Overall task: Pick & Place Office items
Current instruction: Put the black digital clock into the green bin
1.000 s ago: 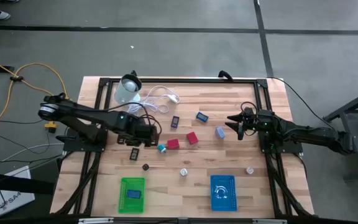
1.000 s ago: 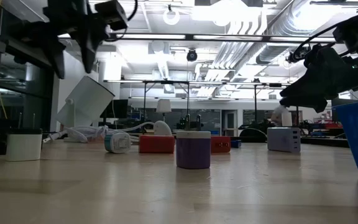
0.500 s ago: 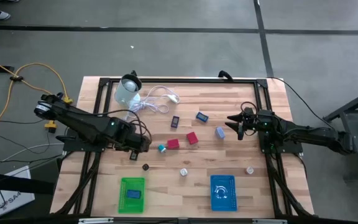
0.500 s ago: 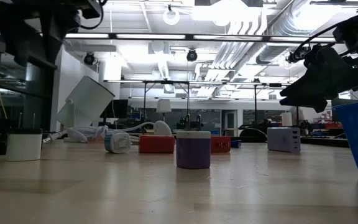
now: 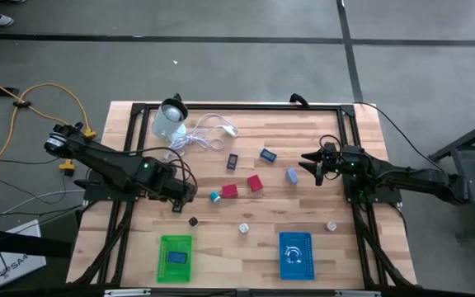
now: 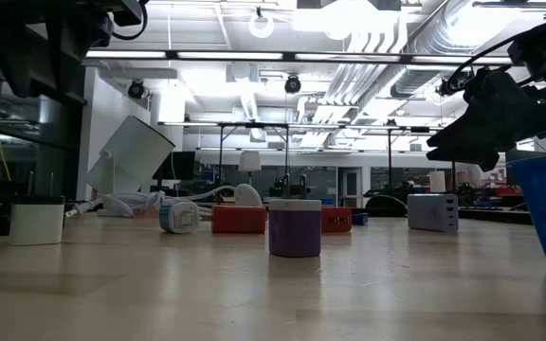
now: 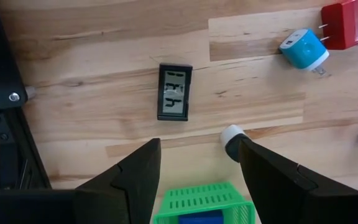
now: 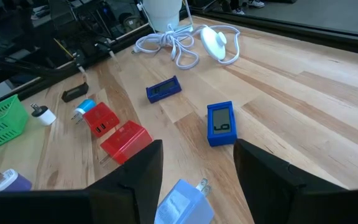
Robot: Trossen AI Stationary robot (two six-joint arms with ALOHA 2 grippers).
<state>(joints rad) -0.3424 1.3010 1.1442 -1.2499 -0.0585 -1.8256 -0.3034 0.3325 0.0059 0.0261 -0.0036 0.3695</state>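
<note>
Your left gripper (image 7: pixel 194 165) hovers with jaws apart and empty, a black clock (image 7: pixel 174 92) lying at twelve o'clock of it; the high view hides that gap. Your right gripper (image 8: pixel 194 168) also stands apart, empty, over a pale blue charger (image 8: pixel 182 200). The low view shows the purple-based plug (image 6: pixel 295 228) upright.

Robotics lab — exposed ceiling ducts (image 6: pixel 425 43), strip lights, concrete floor (image 5: pixel 221 66).
</note>
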